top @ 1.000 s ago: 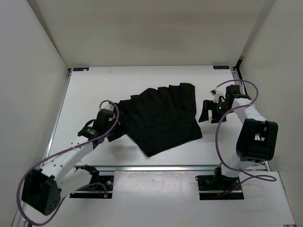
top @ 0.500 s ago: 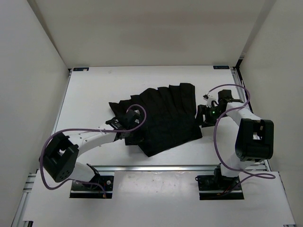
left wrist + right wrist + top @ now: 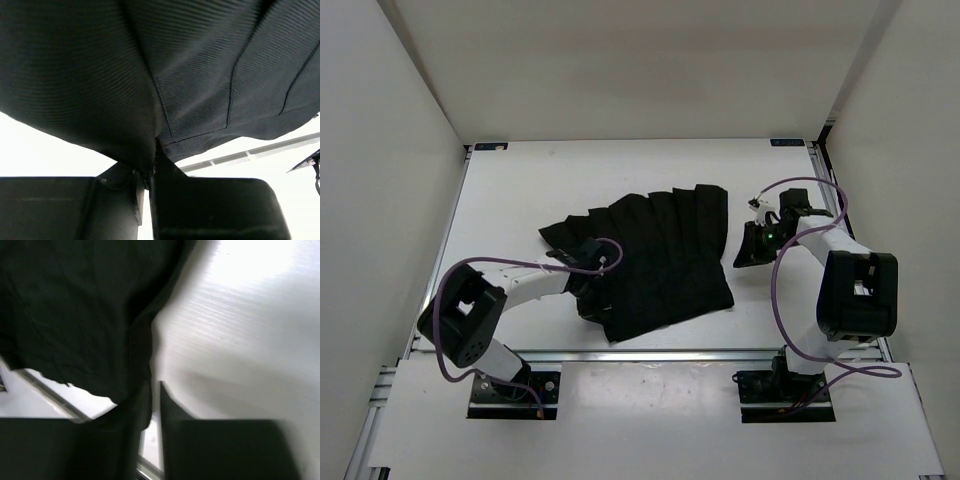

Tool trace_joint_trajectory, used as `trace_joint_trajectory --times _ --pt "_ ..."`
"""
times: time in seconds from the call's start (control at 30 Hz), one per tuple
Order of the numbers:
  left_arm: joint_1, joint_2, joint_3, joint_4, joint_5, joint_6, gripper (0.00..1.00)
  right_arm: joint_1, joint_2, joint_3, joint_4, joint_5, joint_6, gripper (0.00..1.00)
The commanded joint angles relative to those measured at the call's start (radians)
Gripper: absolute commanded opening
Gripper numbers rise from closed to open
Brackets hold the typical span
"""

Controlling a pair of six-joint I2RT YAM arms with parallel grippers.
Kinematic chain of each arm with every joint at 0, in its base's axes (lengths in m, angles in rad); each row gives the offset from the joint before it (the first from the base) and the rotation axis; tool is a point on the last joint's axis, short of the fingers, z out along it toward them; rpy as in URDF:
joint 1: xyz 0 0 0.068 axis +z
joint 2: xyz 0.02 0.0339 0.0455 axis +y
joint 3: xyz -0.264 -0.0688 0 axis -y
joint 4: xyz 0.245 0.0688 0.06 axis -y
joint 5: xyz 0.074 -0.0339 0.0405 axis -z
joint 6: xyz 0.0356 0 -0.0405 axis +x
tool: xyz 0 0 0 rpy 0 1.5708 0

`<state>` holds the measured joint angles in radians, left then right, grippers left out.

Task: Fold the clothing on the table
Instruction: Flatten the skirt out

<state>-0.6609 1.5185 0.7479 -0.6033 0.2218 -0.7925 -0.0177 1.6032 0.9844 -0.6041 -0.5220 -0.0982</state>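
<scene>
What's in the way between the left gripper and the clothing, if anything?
Nothing visible. The left gripper is shut on a fold of the clothing, with the fabric pinched in its jaws. The garment lies spread on the table with nothing else on it.

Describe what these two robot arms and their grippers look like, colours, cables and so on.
The left arm and right arm have white tubular links joined by boxy black joint housings. A purple cable loops loosely along each. The left gripper and right gripper are black with flat, blocky fingers. A small green light glows near the right wrist.
</scene>
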Motion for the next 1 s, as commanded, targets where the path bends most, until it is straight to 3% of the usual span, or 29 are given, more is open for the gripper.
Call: trace_joint_trajectory --times 0.0,0.13,0.2,0.33,0.5,0.6,0.7,0.73,0.77,0.8,0.83,0.87,0.97 --pt "0.055 0.022 0.002 -0.089 -0.029 0.067 0.14 0.007 -0.012 0.056 -0.02 -0.116 -0.001 0.11" --pt "0.092 -0.004 0.054 -0.064 -0.058 0.113 0.24 0.056 0.001 0.114 -0.065 -0.277 -0.086 0.08" --pt "0.115 0.008 0.09 -0.081 -0.078 0.151 0.36 0.119 0.006 0.129 -0.077 -0.285 -0.136 0.09" --pt "0.162 0.051 0.134 -0.112 -0.114 0.242 0.48 0.229 0.043 0.123 -0.073 -0.218 -0.176 0.12" --pt "0.224 0.115 0.162 -0.15 -0.127 0.292 0.49 0.32 0.067 0.034 0.021 -0.052 -0.109 0.1" --pt "0.225 0.106 0.143 -0.164 -0.148 0.308 0.49 0.3 0.069 -0.004 0.038 0.04 -0.069 0.07" --pt "0.216 0.05 0.137 -0.159 -0.179 0.305 0.54 0.25 0.063 -0.004 0.032 0.004 -0.061 0.05" --pt "0.21 0.011 0.158 -0.153 -0.205 0.302 0.59 0.204 0.048 0.002 0.033 -0.025 -0.049 0.09" --pt "0.195 -0.01 0.178 -0.148 -0.22 0.294 0.63 0.164 0.034 0.01 0.023 -0.097 -0.041 0.23" --pt "0.192 -0.067 0.188 -0.13 -0.261 0.292 0.76 0.144 0.023 0.031 0.011 -0.171 -0.028 0.34" --pt "0.16 -0.131 0.206 -0.097 -0.31 0.294 0.98 0.103 0.024 0.04 0.0 -0.199 -0.026 0.68" --pt "0.15 -0.168 0.212 -0.042 -0.323 0.305 0.99 0.075 0.006 0.055 -0.017 -0.241 -0.021 0.81" --pt "0.155 -0.372 0.162 0.074 -0.354 0.268 0.99 0.026 -0.014 0.063 -0.063 -0.256 -0.063 0.86"
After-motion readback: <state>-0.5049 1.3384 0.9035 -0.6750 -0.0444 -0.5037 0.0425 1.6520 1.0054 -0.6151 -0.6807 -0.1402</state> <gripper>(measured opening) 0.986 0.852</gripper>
